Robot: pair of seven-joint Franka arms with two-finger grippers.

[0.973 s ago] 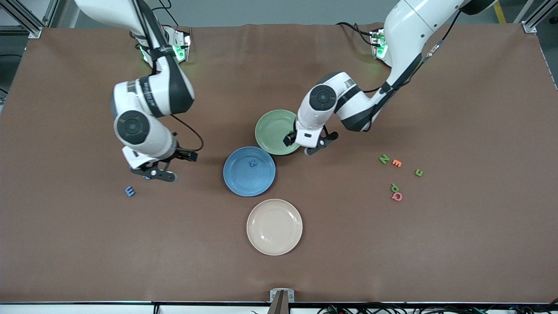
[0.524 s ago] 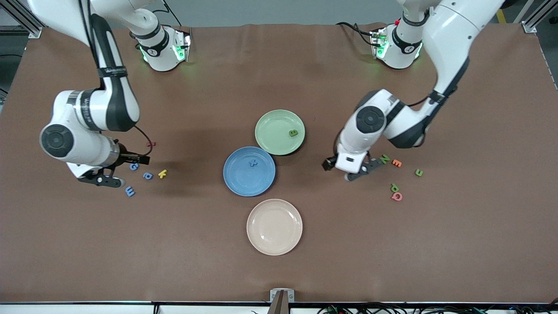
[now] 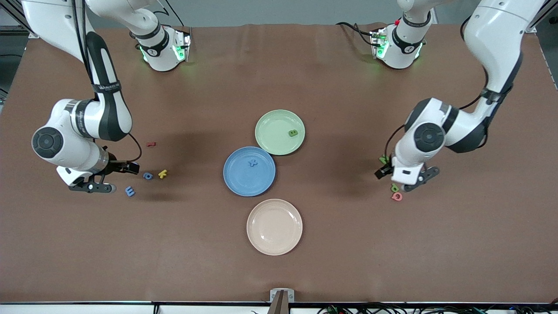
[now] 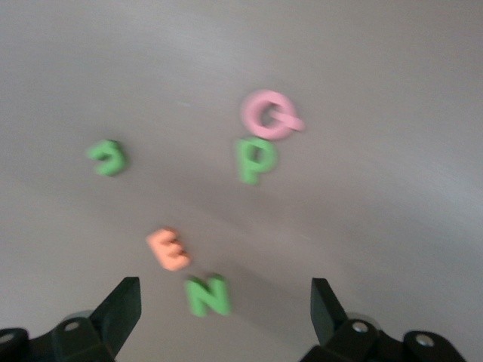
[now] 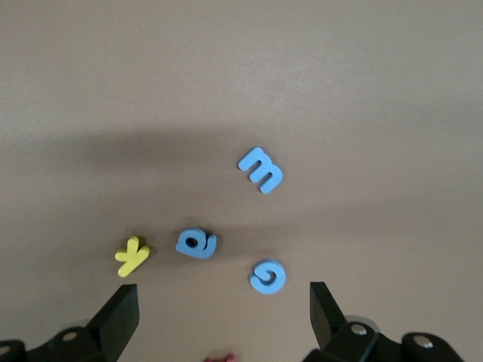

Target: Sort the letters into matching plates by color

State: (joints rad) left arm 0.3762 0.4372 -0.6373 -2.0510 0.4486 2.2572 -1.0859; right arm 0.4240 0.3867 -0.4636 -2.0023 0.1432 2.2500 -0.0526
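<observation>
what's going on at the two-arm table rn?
Two arms are sorting small foam letters by colour. One blue letter lies in the round blue plate, one green letter in the pale green plate; the cream plate holds nothing. The left claw hangs open over the green, orange and pink letters at its end of the table. The right claw hangs open over three blue letters and a yellow one. Neither holds anything.

White arms (image 3: 83,126), black joint bands, black cables, green-lit bases (image 3: 163,50).
</observation>
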